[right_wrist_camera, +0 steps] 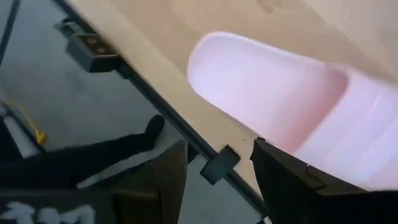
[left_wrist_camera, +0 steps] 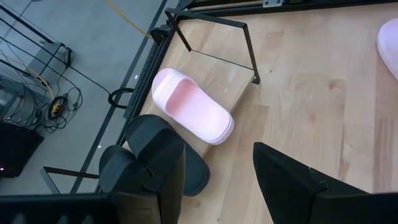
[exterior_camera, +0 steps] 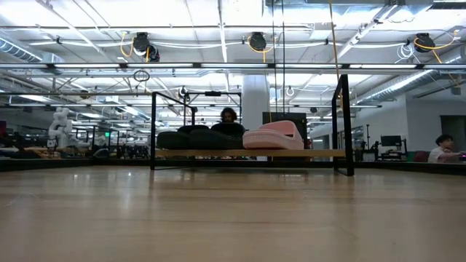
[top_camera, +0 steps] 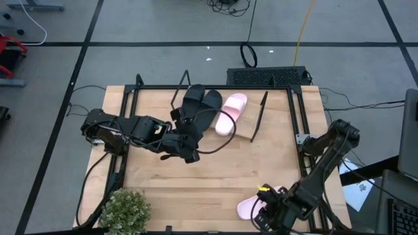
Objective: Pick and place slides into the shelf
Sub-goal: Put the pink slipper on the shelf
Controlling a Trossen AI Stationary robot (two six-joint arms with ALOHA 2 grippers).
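Observation:
The shelf (top_camera: 247, 128) stands at the table's far middle, a wooden plank on black wire ends. Two black slides (top_camera: 201, 103) and one pink slide (top_camera: 232, 112) lie side by side on it, soles down; the low view shows them in a row (exterior_camera: 273, 136). A second pink slide (top_camera: 249, 207) lies on the table at the near right edge. My left gripper (top_camera: 189, 145) hangs open just near of the black slides (left_wrist_camera: 146, 158), holding nothing. My right gripper (top_camera: 271, 209) is open above the near pink slide (right_wrist_camera: 280, 93), apart from it as far as I can see.
A potted plant (top_camera: 124, 209) stands at the near left corner. Black frame rails (top_camera: 304, 124) run along the table's sides. Bare wood (top_camera: 196, 186) lies between the shelf and the near edge. People (exterior_camera: 442, 148) sit in the room behind.

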